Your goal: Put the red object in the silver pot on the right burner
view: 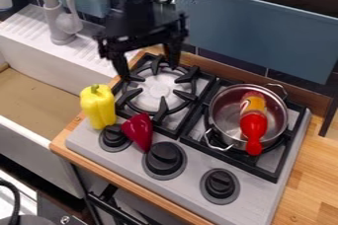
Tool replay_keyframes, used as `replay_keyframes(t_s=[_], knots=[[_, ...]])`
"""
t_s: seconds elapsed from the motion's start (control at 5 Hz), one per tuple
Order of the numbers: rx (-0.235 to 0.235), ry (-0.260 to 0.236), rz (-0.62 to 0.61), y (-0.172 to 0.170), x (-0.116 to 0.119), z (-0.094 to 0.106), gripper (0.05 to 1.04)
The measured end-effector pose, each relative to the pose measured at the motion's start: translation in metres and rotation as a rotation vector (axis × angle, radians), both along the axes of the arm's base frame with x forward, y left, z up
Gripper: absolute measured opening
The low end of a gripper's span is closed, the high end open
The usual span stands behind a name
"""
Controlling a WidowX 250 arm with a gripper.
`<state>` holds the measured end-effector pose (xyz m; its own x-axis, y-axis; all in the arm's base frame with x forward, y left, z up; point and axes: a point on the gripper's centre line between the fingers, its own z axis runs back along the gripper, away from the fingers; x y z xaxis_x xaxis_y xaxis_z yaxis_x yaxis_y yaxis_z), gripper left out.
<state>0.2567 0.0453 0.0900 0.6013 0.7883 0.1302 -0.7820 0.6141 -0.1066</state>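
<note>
The black two-finger gripper is seen above the left burner, its fingers spread well apart. Two red things are shown, and which is meant cannot be told. A glossy, dark red tapered object is laid on the front of the silver stove, its narrow end pointed forward, between the left black knob and the middle black knob. It is flanked by a yellow bell pepper with a green stem. On the right burner, a shiny silver pot with two loop handles is set. A bright red bottle with a yellow-orange label is held in it at a slant, its narrow tip projected over the front rim, so the pot's opening is partly blocked.
</note>
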Motion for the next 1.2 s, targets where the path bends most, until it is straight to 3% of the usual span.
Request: replay_keyframes(t_s=[0.4, 0.6, 1.0, 1.2], knots=[[-0.071, 0.01, 0.262, 0.002, -0.005, -0.022, 0.999], [-0.061, -0.012, 0.297, 0.004, -0.006, -0.03, 0.999], [-0.039, 0.001, 0.358, 0.011, -0.016, -0.056, 0.999], [-0.027, -0.016, 0.38, 0.01, -0.02, -0.066, 0.999]])
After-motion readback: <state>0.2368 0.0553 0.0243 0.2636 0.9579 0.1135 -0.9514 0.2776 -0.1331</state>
